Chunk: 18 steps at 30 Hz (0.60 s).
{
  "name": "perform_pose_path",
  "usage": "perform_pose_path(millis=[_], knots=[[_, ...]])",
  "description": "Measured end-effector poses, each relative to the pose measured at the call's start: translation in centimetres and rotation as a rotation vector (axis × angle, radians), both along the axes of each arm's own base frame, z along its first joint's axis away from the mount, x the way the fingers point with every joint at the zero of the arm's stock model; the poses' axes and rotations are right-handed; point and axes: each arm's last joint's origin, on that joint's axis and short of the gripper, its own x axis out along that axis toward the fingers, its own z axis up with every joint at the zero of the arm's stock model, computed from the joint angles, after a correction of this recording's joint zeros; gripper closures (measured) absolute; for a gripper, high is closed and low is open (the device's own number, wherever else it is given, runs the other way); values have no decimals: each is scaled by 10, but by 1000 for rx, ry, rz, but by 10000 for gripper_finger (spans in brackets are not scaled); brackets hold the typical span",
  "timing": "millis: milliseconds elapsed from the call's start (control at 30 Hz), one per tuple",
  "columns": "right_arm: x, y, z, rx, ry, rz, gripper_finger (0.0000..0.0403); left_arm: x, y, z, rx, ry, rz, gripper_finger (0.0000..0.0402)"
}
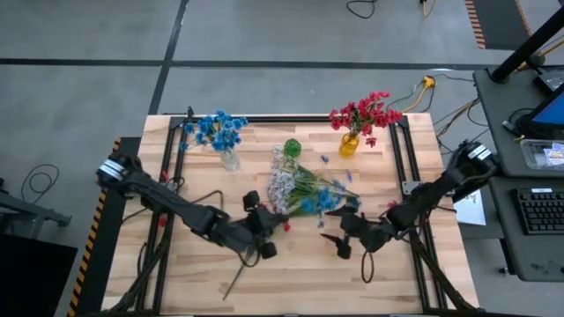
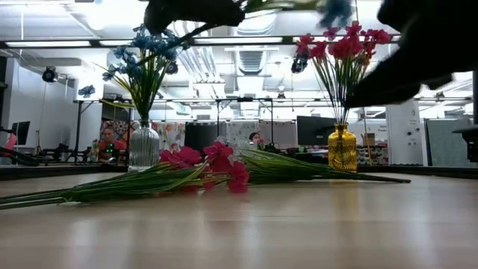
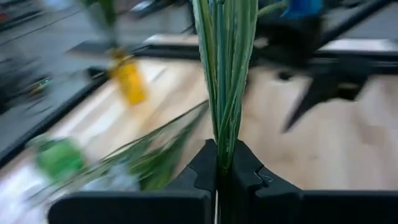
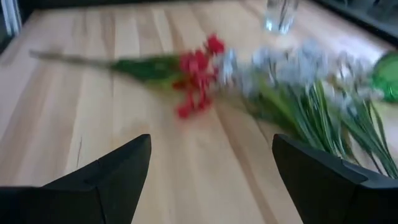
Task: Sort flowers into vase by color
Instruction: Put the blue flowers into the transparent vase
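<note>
Two grippers at frame centre: left gripper (image 3: 225, 163) clamps a blue flower's green stem (image 3: 225, 74); right gripper (image 4: 211, 168) hovers spread wide, holding nothing.

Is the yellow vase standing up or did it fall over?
Standing up. The yellow vase sits upright on the table, with red flowers rising straight out of its top.

My high camera looks straight down on the whole table (image 1: 291, 282). My low one sits at table-top level, facing across into the room. My left wrist camera looks close past my left gripper (image 3: 222, 171) along the stems (image 3: 225, 74). My right wrist camera looks low over the boards. All share the flower pile (image 1: 304, 189) mid-table.
</note>
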Motion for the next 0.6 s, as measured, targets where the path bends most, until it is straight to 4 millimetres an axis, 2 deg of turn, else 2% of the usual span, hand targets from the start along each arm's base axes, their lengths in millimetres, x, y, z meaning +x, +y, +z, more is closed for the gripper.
perform_pose_path(millis=[233,367,600], knots=[[25,6,8,-47,-235,48,76,-27,9,-14,-5,-304,-261,401],[35,11,20,-105,-381,74,76,-36,12,-25,-39,-432,-301,401],[64,9,36,-186,-465,68,76,-33,11,-39,-27,-448,-305,401]])
